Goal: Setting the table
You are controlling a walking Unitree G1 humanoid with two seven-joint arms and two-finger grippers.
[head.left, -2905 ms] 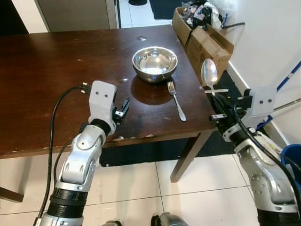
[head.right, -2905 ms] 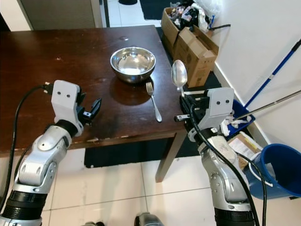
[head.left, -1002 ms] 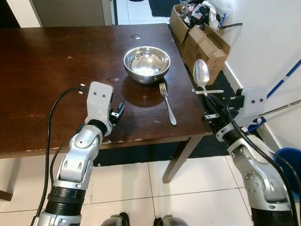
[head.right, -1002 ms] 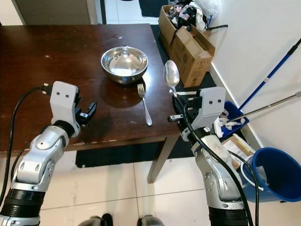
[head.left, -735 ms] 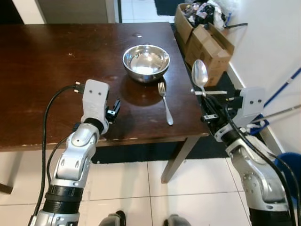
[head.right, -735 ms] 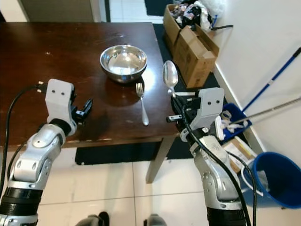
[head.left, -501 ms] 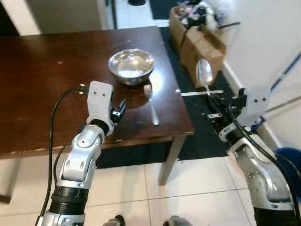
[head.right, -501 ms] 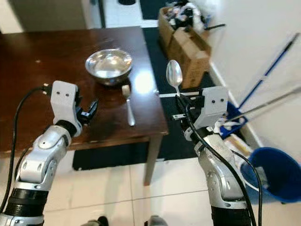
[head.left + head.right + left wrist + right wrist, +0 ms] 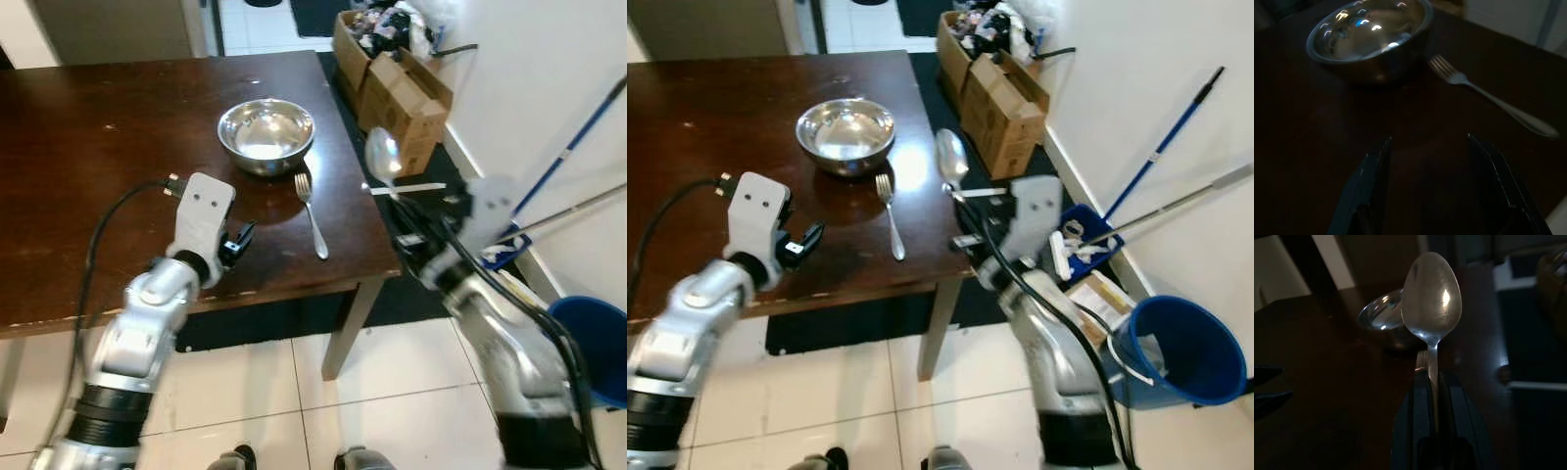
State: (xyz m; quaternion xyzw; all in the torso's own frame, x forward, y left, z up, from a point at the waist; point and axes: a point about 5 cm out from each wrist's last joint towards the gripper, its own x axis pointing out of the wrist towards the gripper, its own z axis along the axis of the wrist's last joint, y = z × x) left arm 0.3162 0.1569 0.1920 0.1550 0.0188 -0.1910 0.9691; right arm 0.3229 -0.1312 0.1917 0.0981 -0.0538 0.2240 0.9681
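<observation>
Right, I have the right gripper point(image 9: 972, 223) clamped on the handle of a steel spoon point(image 9: 951, 157), bowl end up, just off the right edge of the dark wooden table point(image 9: 88, 147). My left gripper point(image 9: 238, 240) hovers low over the tabletop near the front edge, its fingers point(image 9: 1369, 183) spread apart with nothing between them. A steel bowl point(image 9: 265, 135) sits toward the table's right side, and a fork point(image 9: 312, 213) lies just in front of it, tines toward the bowl. Cardboard boxes point(image 9: 392, 73) stand by the wall, a blue bucket point(image 9: 1176, 352) on the floor.
</observation>
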